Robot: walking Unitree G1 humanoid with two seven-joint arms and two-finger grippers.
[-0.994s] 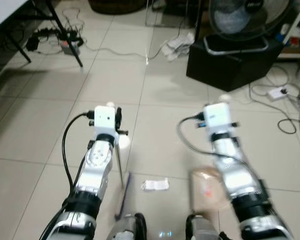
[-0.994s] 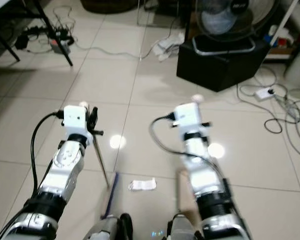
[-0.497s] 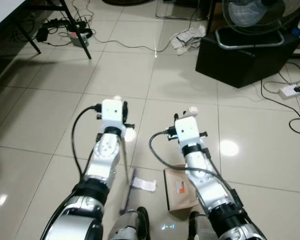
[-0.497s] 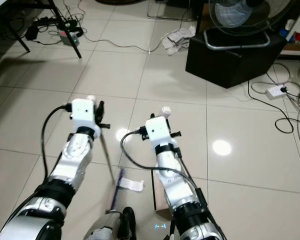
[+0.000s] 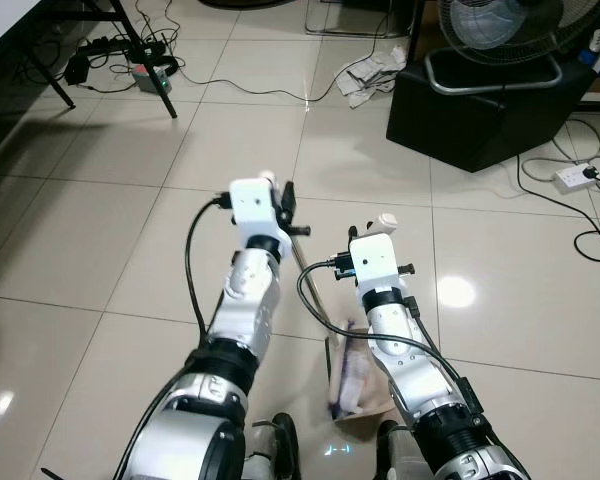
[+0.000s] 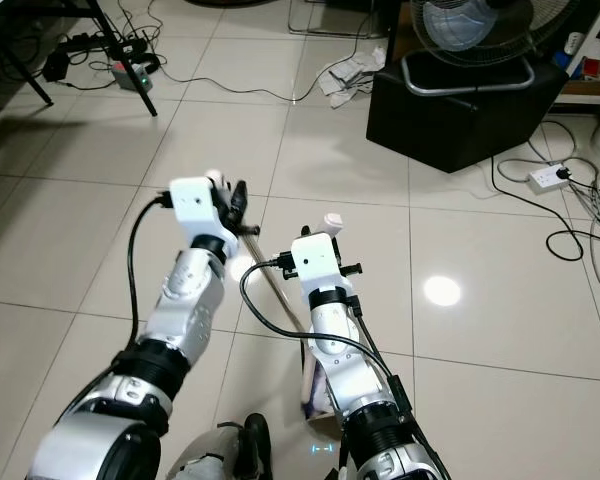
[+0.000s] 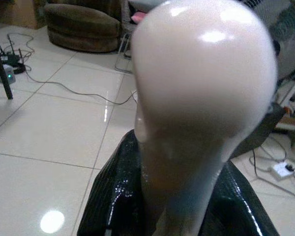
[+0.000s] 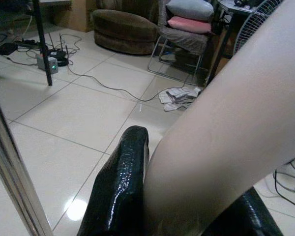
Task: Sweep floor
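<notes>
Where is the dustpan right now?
The dustpan lies on the floor tiles at the robot's feet, under the right arm in the left eye view, with the broom slanting down into it from the left gripper.

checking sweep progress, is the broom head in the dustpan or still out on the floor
In the dustpan: the broom's purple bristles lie on the brown dustpan beside the right arm, its metal stick slanting up to the left gripper.

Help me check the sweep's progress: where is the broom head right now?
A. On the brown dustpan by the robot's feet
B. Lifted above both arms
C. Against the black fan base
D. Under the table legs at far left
A: the purple broom head lies on the brown dustpan beside the right arm, its metal handle running up to the left gripper.
</notes>
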